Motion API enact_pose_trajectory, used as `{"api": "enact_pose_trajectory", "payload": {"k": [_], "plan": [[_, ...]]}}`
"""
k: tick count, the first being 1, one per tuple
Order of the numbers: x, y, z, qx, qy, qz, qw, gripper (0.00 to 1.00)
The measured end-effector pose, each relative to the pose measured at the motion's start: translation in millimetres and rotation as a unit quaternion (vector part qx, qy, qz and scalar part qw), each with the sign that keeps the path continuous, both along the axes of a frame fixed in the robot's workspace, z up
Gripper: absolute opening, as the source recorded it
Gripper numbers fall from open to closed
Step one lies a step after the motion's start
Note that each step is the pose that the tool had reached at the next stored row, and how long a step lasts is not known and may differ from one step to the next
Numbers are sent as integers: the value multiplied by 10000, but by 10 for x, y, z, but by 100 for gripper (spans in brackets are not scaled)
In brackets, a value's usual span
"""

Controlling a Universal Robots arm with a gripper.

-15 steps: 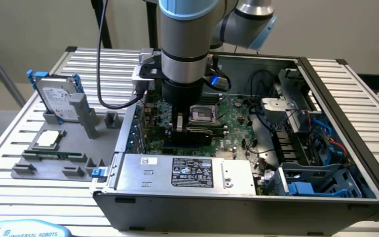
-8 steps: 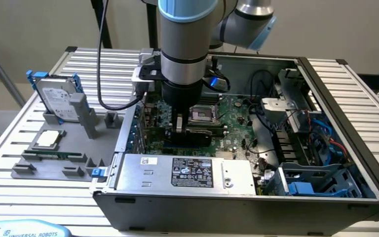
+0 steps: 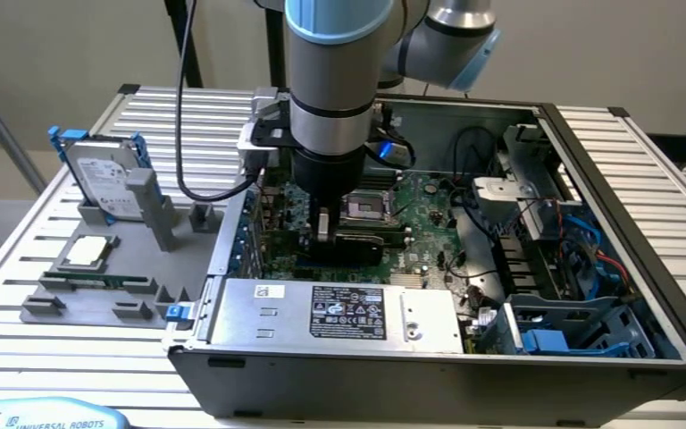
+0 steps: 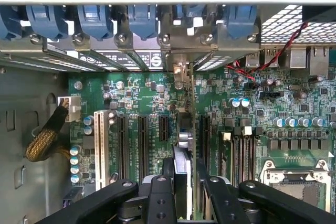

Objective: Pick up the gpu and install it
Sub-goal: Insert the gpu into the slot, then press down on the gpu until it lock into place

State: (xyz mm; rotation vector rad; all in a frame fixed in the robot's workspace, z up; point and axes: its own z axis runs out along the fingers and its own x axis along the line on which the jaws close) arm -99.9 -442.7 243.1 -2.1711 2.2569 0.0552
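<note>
Wrist view: our gripper (image 4: 185,182) is clamped on the gpu (image 4: 182,161), holding it on edge over the green motherboard (image 4: 152,98), already down in its slot.

Robotics lab: slatted alu bench (image 3: 46,295), open PC case (image 3: 629,223), UR arm (image 3: 337,80).
</note>
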Motion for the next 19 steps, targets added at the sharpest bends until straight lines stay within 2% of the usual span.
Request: {"api": "enact_pose_trajectory", "payload": {"k": [2,3,4,12,13,14,15,17,19], "plan": [[2,-2,18,-9,0,2,10000,28],[2,-4,46,-13,4,3,10000,33],[2,-3,84,-11,6,3,10000,33],[3,-3,452,-13,23,3,10000,33],[3,-3,492,-13,23,3,10000,31],[2,-3,512,-13,23,3,10000,24],[3,-3,513,-12,23,4,10000,24],[3,-3,513,-12,23,4,10000,12],[3,-3,513,-12,23,3,10000,11]]}}
